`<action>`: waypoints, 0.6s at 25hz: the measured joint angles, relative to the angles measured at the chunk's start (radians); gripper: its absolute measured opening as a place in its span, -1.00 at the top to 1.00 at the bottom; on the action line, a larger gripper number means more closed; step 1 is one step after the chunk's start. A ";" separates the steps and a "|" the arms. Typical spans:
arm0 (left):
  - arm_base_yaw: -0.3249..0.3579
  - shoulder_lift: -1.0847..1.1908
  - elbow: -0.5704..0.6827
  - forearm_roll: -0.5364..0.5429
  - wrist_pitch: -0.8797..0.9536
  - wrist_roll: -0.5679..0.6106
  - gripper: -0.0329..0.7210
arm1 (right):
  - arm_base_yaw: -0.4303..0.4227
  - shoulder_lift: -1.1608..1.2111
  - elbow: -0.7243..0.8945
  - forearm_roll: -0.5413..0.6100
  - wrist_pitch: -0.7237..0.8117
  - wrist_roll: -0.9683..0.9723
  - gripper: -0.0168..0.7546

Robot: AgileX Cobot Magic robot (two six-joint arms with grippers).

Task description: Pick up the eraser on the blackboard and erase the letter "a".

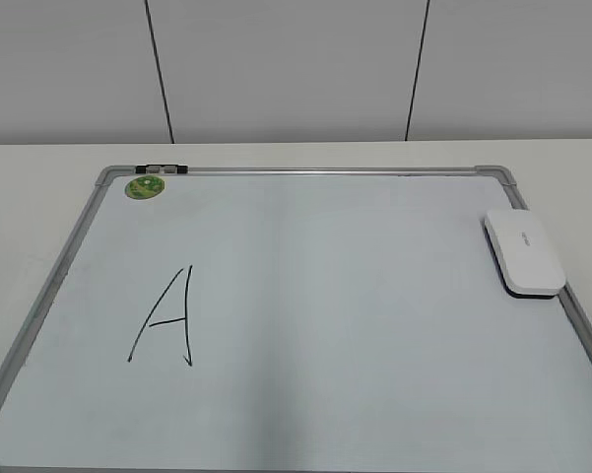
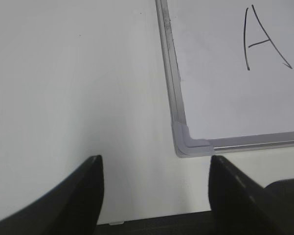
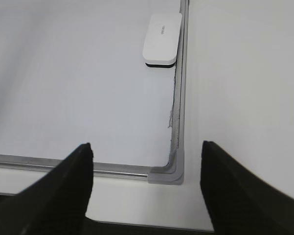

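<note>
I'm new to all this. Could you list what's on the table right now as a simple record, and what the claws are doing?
board: whiteboard lying flat on the table
writing: capital letter in black, on the board's left part
eraser: on the board by its right edge, untouched
magnet: green, far left corner
left claw: open, empty
right claw: open, empty

A pale cream desk (image 1: 39,197) fills the near scene, and behind its far edge stands a light grey panelled wall (image 1: 286,69) split by two thin dark vertical seams under soft, even light.
</note>
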 joint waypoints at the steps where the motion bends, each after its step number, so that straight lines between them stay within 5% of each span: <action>1: 0.000 0.000 0.002 0.000 -0.002 0.002 -0.37 | 0.000 0.000 0.000 0.000 0.000 -0.002 -0.36; 15: 0.000 -0.002 0.003 -0.021 -0.022 0.032 -0.34 | 0.000 0.000 0.017 0.003 0.005 -0.033 -0.36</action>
